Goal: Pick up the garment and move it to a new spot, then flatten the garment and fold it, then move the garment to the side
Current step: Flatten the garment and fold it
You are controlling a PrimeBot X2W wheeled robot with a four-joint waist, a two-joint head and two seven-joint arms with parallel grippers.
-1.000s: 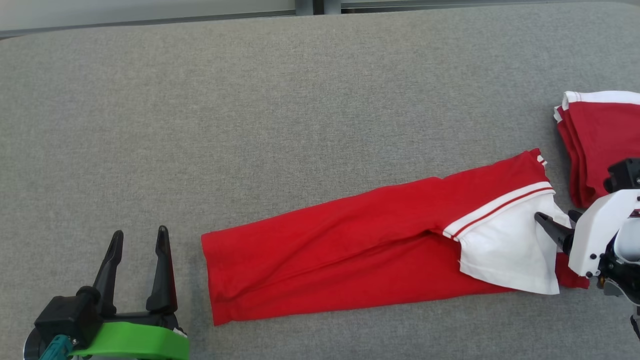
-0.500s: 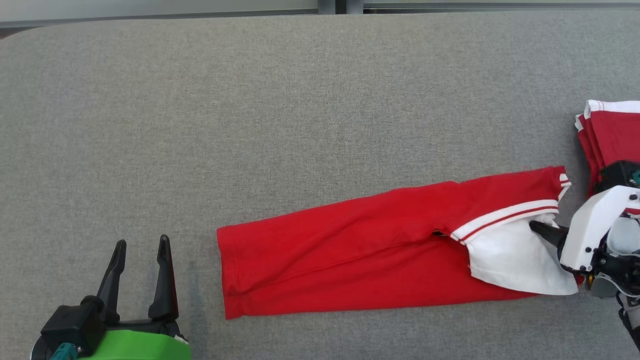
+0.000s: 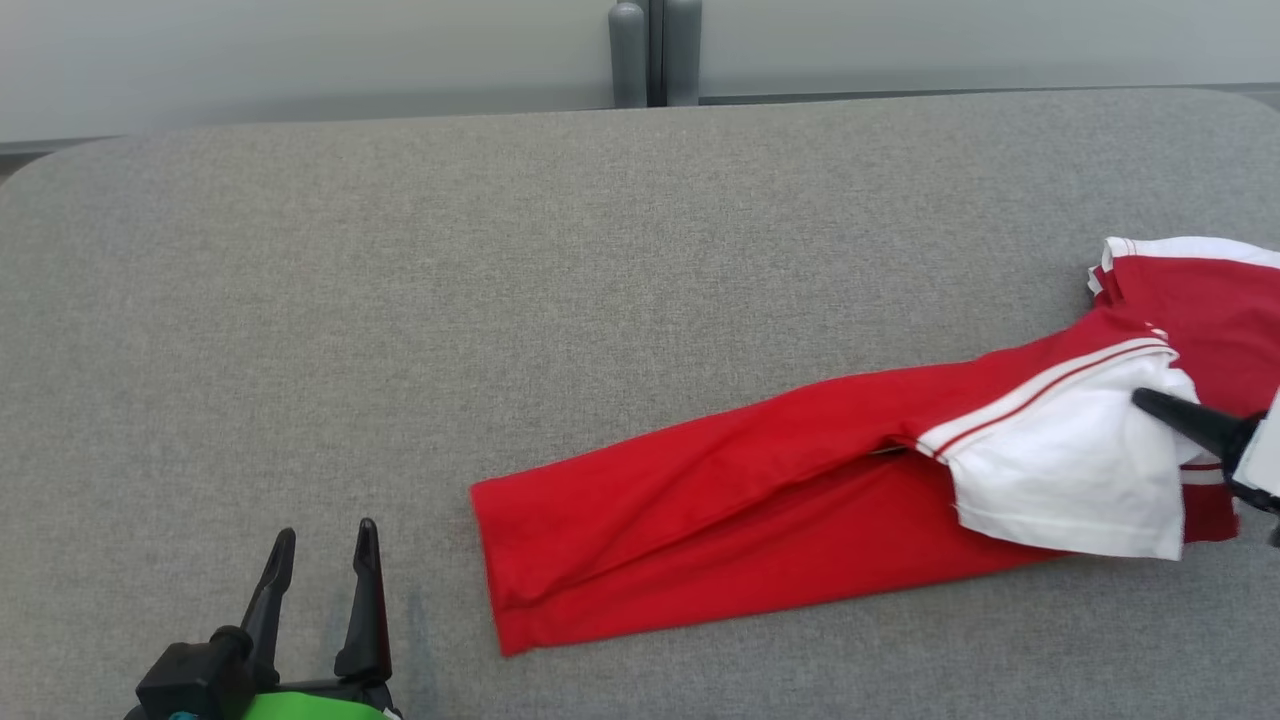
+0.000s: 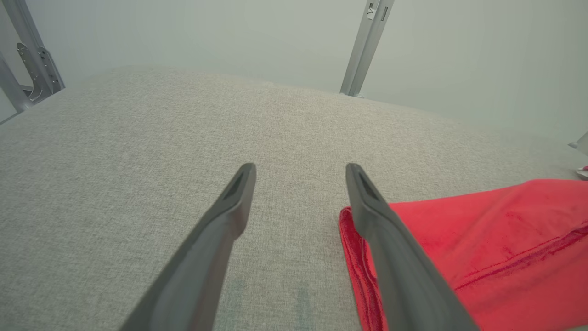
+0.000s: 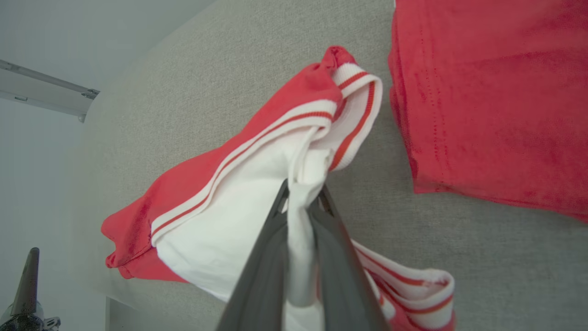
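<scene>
Pictured on the grey desk [image 3: 400, 300]: a red garment [image 3: 750, 480] folded lengthwise into a long narrow strip, laid at a slant from front-centre out to the right side. Pinched at that right end, by a fold of the white sleeve panel [image 3: 1070, 480], between the closed fingers of the right end effector [image 5: 301, 193], with the cloth there gathered upward and raised a little off the surface. Parked well to the left, jaws wide apart and holding nothing: the left end effector [image 3: 326, 532], near the strip's red hem [image 3: 490, 560] but not touching it. Just beyond the gripped end, touching or slightly overlapped in the head view: a second red garment [image 3: 1220, 300], already folded

Judged light, limp and wholly without stiffness. Likely to sag, trail and come unfolded from a single pinch, and to drag rather than glide over the nubbly desk covering. Neither fragile nor slippery, by the look of the knit. Best taken through several layers at once, at a corner or along the striped trim [image 3: 1040, 395], for a firmer bite than one thin layer of white. Probably better carried by both ends, with the free hem as the obvious second hold. Worth guarding against catching the neighbouring pile on the way
</scene>
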